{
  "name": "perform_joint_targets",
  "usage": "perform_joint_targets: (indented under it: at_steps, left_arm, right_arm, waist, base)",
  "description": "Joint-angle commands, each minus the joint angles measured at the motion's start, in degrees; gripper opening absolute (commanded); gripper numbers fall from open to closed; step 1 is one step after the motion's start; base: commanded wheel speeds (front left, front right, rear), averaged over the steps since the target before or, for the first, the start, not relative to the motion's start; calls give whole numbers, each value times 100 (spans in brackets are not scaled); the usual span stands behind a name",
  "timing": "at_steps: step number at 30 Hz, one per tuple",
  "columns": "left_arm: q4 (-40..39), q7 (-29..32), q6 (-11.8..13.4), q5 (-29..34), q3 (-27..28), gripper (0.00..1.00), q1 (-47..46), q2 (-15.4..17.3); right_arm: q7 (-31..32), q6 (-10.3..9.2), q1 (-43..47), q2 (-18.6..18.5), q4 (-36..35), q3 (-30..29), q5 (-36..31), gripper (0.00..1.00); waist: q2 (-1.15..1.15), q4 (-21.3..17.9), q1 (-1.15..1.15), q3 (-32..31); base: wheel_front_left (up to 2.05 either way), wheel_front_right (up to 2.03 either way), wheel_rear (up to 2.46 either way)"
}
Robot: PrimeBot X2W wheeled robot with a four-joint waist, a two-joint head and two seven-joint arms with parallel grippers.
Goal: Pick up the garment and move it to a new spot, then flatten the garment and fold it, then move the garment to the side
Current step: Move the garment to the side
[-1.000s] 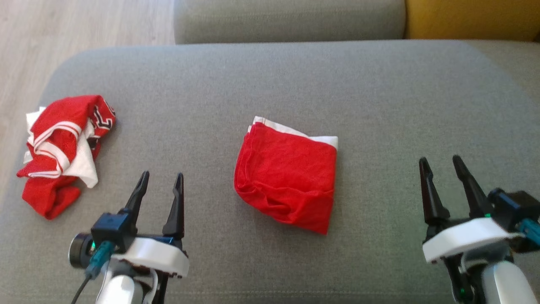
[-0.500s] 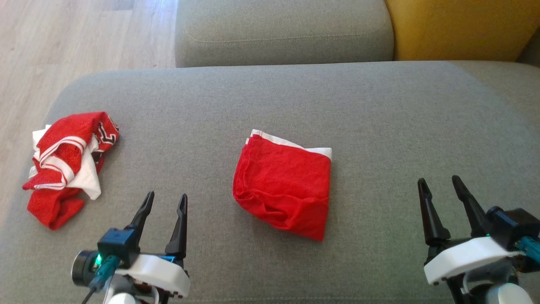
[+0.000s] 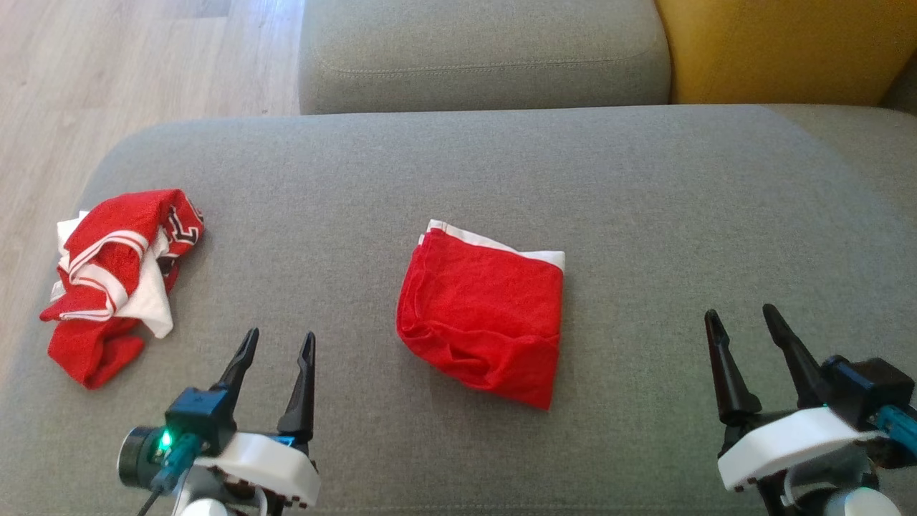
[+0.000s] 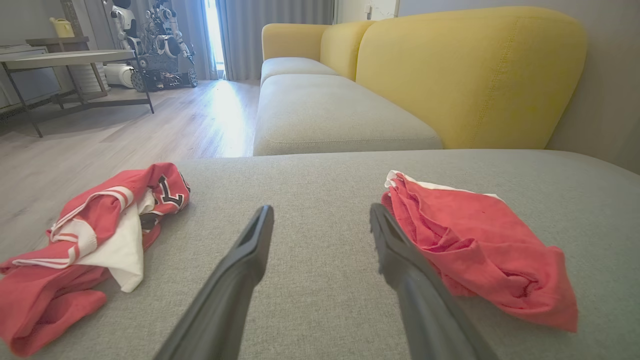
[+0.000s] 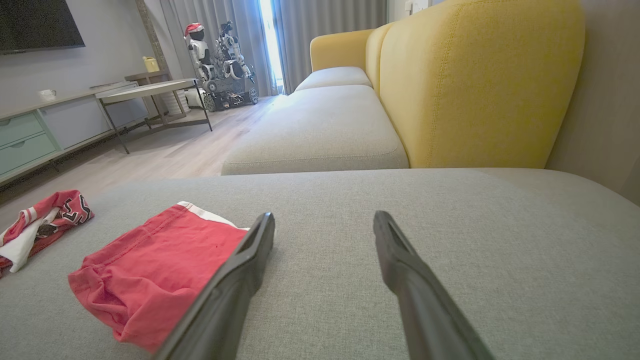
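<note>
- The left gripper point(image 3: 280, 334) has its two dark fingers spread apart with nothing between them. In the left wrist view it point(image 4: 321, 207) hovers over bare grey fabric.
- The right gripper point(image 3: 738, 311) is likewise spread wide and empty. In its own wrist view it point(image 5: 324, 215) is above bare cushion.
- That makes two grippers, each with two fingers, and neither touches any cloth.
- There are two garments.
- One is a folded red garment point(image 3: 483, 315) with a white edge along its far side. It lies near the middle of the grey seat cushion point(image 3: 501, 165), between the grippers and nearer the left one.
- The other is a crumpled red-and-white garment point(image 3: 114, 276), which lies at the cushion's left end, well apart from the folded one.
- Two grey cushions are visible: the one under the garments and a second grey cushion point(image 3: 480, 50) beyond it.
- There is one yellow backrest point(image 3: 781, 50) at the far right and wooden floor point(image 3: 107, 64) at the far left.
- In the left wrist view, one table point(image 4: 60, 57) and another robot point(image 4: 155, 45) stand far back in the room.
- Compared with a second ago, everything sits lower in the head view and more of the far cushion and backrest shows, so the camera has tilted.
- Both garments keep their shape and their places on the cushion, and both grippers are as wide apart as before.
</note>
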Motion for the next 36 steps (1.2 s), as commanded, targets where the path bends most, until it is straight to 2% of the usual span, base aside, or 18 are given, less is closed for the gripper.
perform_joint_targets:
  at_steps: [1, 15, 23, 29, 36]
  left_arm:
    - [-198, 10, 50, 22, 161, 100, -211, 82]
    - [-170, -9, 100, -13, 94, 100, -281, 95]
    - [-200, -34, 79, -9, 17, 100, -455, 93]
    - [-220, -108, 19, 7, -69, 100, -813, 35]
    - [-95, -238, -58, 6, -168, 100, -1203, -95]
  right_arm:
    - [5, -5, -170, -46, -246, 138, -62, 100]
    - [44, -5, -200, -40, -199, 132, -79, 100]
    - [68, -5, -382, -95, 73, 139, -53, 100]
    - [28, -5, -844, -83, 746, 457, 45, 100]
    - [-131, -5, -1513, -2, 1943, 1039, 326, 100]
  waist:
    - [0, 0, 0, 2]
    - [0, 45, 0, 33]
    - [0, 221, 0, 231]
    - [0, 492, 0, 645]
    - [0, 786, 0, 1046]
  base:
    - [0, 0, 0]
    - [0, 0, 0]
    - [0, 0, 0]
    - [0, 0, 0]
    - [0, 0, 0]
